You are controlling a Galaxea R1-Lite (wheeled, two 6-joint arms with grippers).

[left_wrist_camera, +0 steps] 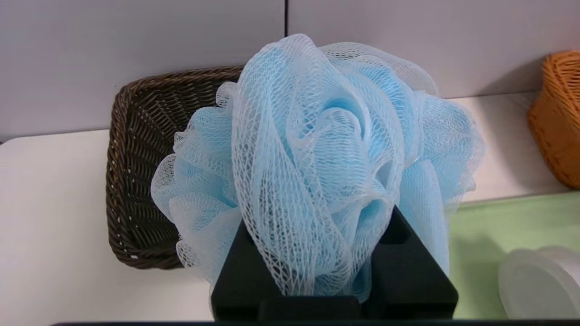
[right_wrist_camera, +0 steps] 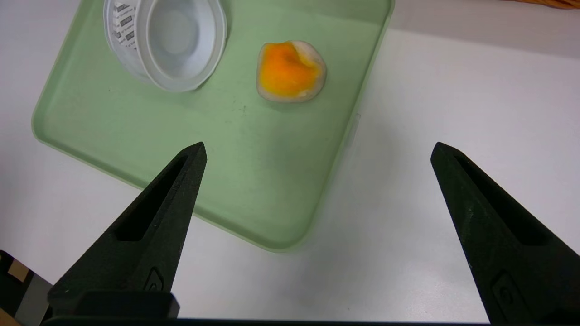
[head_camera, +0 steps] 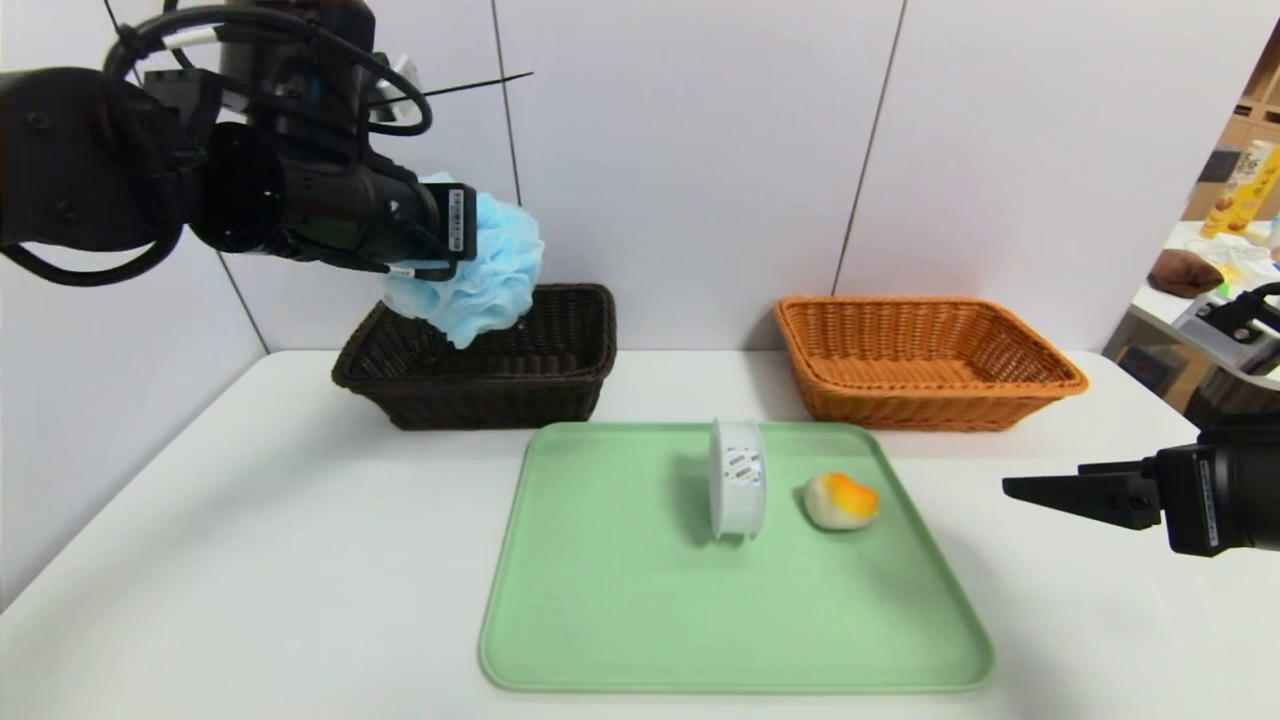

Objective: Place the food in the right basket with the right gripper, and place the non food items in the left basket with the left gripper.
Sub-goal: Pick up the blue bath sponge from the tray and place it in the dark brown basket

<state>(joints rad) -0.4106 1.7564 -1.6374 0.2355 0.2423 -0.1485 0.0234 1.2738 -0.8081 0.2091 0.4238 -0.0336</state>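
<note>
Holding blue mesh pouf [head_camera: 490, 265] clamped in left tool [left_wrist_camera: 326, 271], above dark basket [head_camera: 480, 390]. Right tool [right_wrist_camera: 319, 154] released, jaws wide, over the desk [head_camera: 250, 560] and near corner of green tray [head_camera: 740, 620]. White spool-shaped item [head_camera: 738, 480] and orange-topped food piece [head_camera: 842, 501] on tray. Orange basket [head_camera: 930, 400] at right, behind tray.

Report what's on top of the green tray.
On the tray: a white spool-like item and, beside it, a whitish piece with an orange patch. The tray surface directly beneath each is covered.
</note>
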